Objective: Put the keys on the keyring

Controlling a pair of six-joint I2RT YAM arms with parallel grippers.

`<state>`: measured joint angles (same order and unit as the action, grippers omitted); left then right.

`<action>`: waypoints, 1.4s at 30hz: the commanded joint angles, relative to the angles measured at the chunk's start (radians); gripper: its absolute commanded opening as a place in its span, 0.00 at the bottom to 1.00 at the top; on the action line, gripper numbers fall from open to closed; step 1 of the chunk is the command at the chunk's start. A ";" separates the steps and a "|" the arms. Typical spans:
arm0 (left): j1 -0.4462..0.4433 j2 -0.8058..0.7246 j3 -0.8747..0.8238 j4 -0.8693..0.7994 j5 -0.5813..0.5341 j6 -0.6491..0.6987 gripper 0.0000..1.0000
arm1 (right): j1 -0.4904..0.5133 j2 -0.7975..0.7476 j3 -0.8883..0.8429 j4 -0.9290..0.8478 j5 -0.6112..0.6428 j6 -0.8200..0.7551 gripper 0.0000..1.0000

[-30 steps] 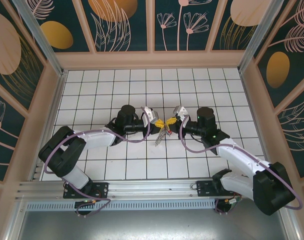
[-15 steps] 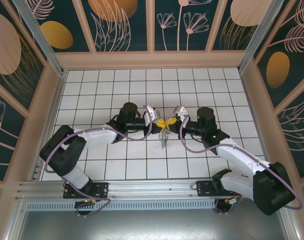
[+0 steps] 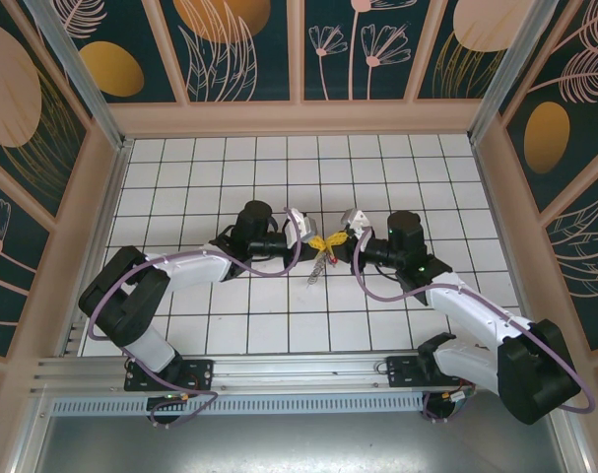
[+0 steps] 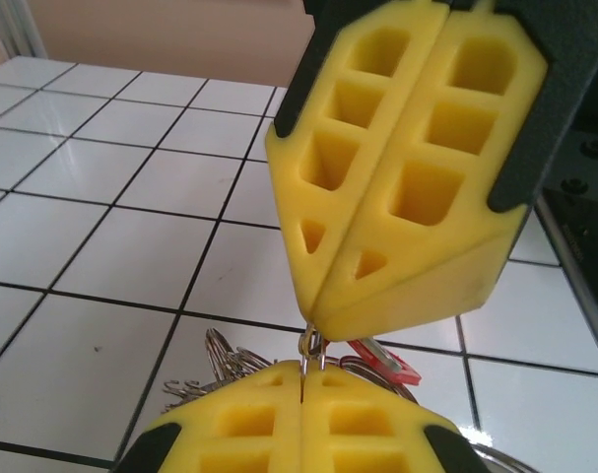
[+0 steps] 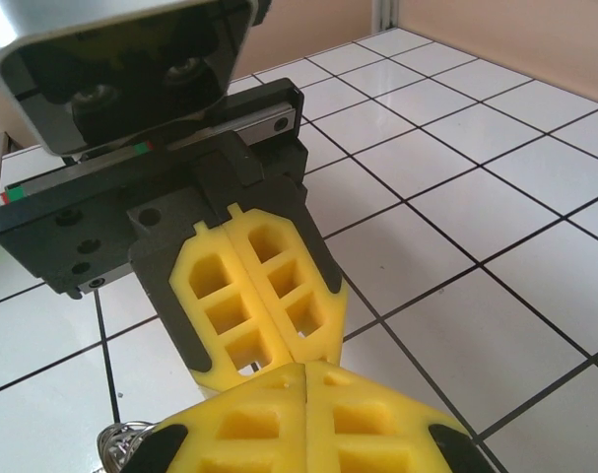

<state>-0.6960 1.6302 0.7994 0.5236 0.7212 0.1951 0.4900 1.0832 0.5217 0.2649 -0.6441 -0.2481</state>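
**Holding the keyring between two closed grippers**

The keyring (image 3: 319, 266) appears in the top view as a thin grey strand fringed with small silvery pieces. It hangs above the middle of the white tiled floor (image 3: 230, 177), directly below the point where the two grippers meet. A small red mark is visible at its upper end.

More detail is given by the left wrist view. A short run of thin silvery wire (image 4: 311, 350) crosses the narrow gap between the two sets of yellow fingertips and enters the seam of each. Several silvery loops (image 4: 215, 370) are bunched just left of the wire. A red-headed key (image 4: 382, 360) lies just behind it on the right, and its blade is hidden.

The left gripper (image 4: 301, 384) is pressed together with the wire pinched at its tips. The right gripper (image 4: 323, 317), reaching in from the top of that view, is likewise pressed together on the same wire.

In the right wrist view the two grippers are seen tip to tip and almost touching. The wire itself is hidden behind the near fingers (image 5: 269, 419). A small cluster of silvery pieces (image 5: 121, 439) is seen at the lower left. The red key head cannot be made out from this side.
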 commanded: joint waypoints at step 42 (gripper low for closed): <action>0.004 0.024 0.033 -0.010 0.021 0.011 0.19 | -0.006 -0.006 0.028 0.069 -0.075 0.033 0.00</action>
<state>-0.6960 1.6409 0.8005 0.5312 0.7151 0.1802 0.4778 1.0748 0.5053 0.2882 -0.6758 -0.2031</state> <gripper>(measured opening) 0.185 0.052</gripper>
